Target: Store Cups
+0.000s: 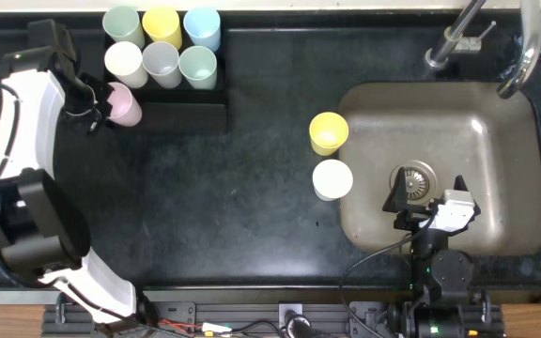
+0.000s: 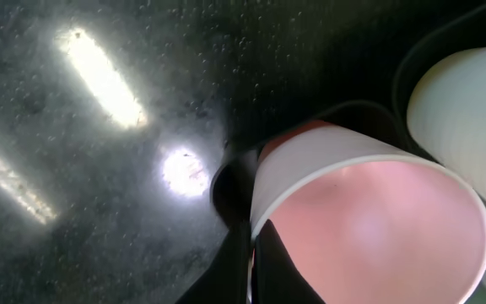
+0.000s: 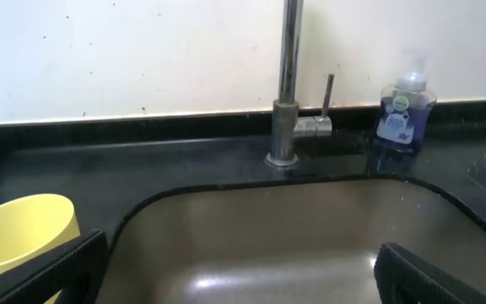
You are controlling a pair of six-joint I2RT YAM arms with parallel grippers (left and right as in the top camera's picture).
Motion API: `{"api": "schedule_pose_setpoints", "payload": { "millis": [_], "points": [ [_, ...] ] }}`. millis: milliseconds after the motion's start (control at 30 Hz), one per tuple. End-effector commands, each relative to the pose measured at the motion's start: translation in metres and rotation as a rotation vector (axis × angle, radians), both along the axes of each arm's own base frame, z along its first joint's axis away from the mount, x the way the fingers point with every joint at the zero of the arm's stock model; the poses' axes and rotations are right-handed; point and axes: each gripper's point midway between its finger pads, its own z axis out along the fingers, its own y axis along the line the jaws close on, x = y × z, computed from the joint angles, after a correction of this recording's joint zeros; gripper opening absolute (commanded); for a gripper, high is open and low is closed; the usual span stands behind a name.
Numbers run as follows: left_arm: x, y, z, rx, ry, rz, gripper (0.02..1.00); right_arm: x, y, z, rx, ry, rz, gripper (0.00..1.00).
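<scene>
From above: clamps a tilted pink cup (image 1: 125,104) in the left gripper (image 1: 102,101) at the front-left corner of the black rack (image 1: 186,116), beside six upright cups (image 1: 162,61); finds a yellow cup (image 1: 328,131) and a white cup (image 1: 332,178) on the counter (image 1: 233,207) just beside the sink (image 1: 496,141); hangs the right gripper (image 1: 426,192) over the basin.

Left wrist: pinches the pink cup's rim between tightened fingers (image 2: 230,190).

Right wrist: spreads both fingers wide, grasping nothing, above the sink, yellow cup near, faucet (image 3: 289,84) behind.
</scene>
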Motion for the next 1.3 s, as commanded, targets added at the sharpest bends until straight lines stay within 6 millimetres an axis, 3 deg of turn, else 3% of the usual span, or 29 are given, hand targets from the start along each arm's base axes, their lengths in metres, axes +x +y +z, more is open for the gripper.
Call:
{"api": "schedule_pose_setpoints", "payload": {
  "millis": [33, 67, 100, 300, 400, 500, 600, 733, 933, 1033, 1167, 1300],
  "points": [
    [0.007, -0.001, 0.001, 0.015, -0.01, 0.0, 0.682, 0.0, -0.001, 0.003, -0.003, -0.013, 0.0, 0.996],
    [0.007, -0.001, 0.001, 0.015, -0.01, 0.001, 0.939, 0.0, -0.001, 0.003, -0.003, -0.013, 0.0, 0.998],
    [0.007, -0.001, 0.001, 0.015, -0.01, 0.0, 1.0, 0.0, -0.001, 0.003, -0.003, -0.013, 0.0, 0.998],
    [0.007, -0.003, 0.018, 0.024, -0.054, -0.003, 1.0, 0.0, -0.001, 0.003, -0.003, -0.013, 0.0, 0.998],
    [0.007, -0.009, 0.045, 0.034, -0.12, -0.022, 1.0, 0.0, -0.001, 0.003, -0.003, -0.013, 0.0, 0.998],
    [0.006, -0.033, 0.082, 0.031, -0.216, -0.096, 1.0, 0.0, -0.001, 0.003, -0.003, -0.013, 0.0, 0.998],
    [0.004, -0.073, 0.113, 0.02, -0.304, -0.195, 0.998, 0.0, -0.001, 0.003, -0.003, -0.013, 0.0, 0.998],
    [0.009, -0.153, 0.123, 0.011, -0.367, -0.408, 1.0, 0.0, -0.001, 0.003, -0.003, -0.013, 0.0, 0.996],
    [0.003, -0.313, 0.087, -0.022, -0.406, -0.767, 1.0, 0.0, -0.001, 0.003, -0.003, -0.013, 0.0, 0.998],
    [-0.013, -0.374, 0.063, -0.047, -0.409, -0.892, 1.0, 0.0, -0.001, 0.003, -0.003, -0.013, 0.0, 0.998],
    [-0.033, -0.406, 0.041, -0.08, -0.363, -0.973, 1.0, 0.0, -0.001, 0.003, -0.003, -0.013, 0.0, 0.998],
    [-0.039, -0.412, 0.031, -0.089, -0.337, -1.017, 1.0, 0.0, -0.001, 0.003, -0.003, -0.013, 0.0, 0.996]
  ]
}}
